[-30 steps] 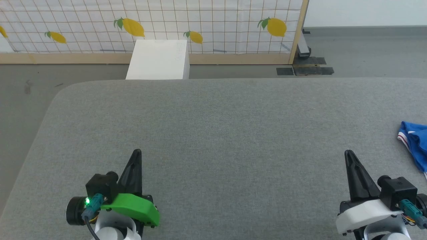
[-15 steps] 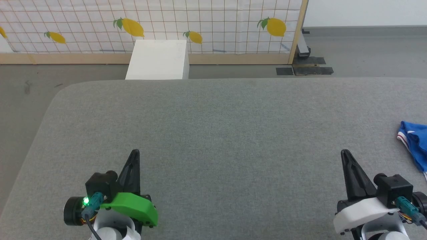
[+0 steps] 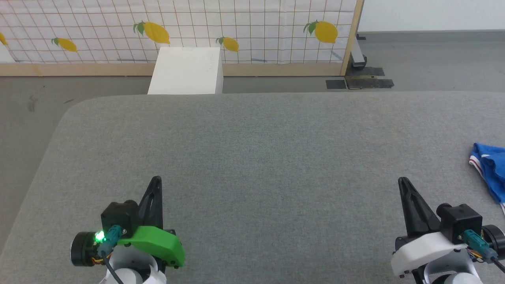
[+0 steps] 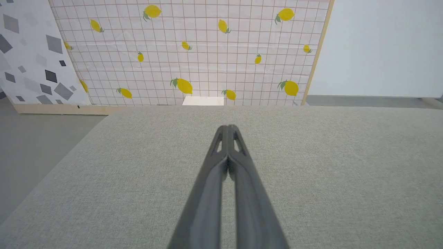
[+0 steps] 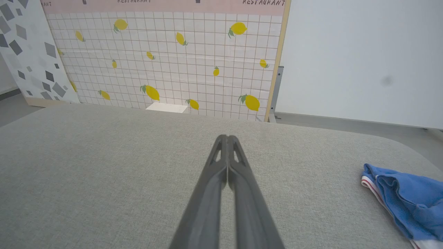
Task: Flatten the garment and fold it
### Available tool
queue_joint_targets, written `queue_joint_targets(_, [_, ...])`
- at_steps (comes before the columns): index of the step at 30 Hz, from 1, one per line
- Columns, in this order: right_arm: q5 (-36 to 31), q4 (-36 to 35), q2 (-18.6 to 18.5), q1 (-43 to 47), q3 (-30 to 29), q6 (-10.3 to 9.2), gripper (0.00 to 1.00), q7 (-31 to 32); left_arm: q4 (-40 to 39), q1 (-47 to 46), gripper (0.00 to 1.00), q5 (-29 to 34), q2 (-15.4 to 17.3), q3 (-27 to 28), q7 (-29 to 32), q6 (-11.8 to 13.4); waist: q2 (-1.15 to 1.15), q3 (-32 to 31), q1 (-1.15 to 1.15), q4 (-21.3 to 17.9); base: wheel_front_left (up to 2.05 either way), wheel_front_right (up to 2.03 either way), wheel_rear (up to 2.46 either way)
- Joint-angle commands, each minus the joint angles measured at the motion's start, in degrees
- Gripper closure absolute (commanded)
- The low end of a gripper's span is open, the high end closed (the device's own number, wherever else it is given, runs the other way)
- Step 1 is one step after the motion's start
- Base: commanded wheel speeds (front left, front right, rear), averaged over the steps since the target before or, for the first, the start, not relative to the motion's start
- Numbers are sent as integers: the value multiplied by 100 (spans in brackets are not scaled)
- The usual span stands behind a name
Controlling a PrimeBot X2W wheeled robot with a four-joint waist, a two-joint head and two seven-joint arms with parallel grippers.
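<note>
The royal-blue soft fabric garment (image 3: 491, 167) with red-striped white trim lies crumpled at the right edge of the grey cloth-covered table (image 3: 252, 150). The left gripper (image 3: 156, 180) and right gripper (image 3: 402, 182) hover clenched and empty, well apart from it, so flattening and folding both remain.

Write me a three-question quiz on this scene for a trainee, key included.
1. True or false: the left pincer is shut on the garment.
2. Pick one: on the grey surface, the garment lies A) to the right of the right pincer, B) between the two pincers, C) to the left of the left pincer.
3. In a word or two: is the visible part of the garment spread flat or bunched up?

Key: 1. False: both pincers are shut on nothing and are clear of the garment. 2. A. 3. Bunched up.
</note>
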Motion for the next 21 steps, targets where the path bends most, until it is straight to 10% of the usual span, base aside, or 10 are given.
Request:
queue_joint_targets(1, [-23,-36,14,-119,21,-6,100,30,-50,97,100,56,-14,21,28,53,23,0,0,-1,0,0,0])
queue_joint_targets(21, [-58,-89,18,-167,130,-8,100,253,-243,147,100,293,-18,92,283,165,29,0,0,-14,0,0,0])
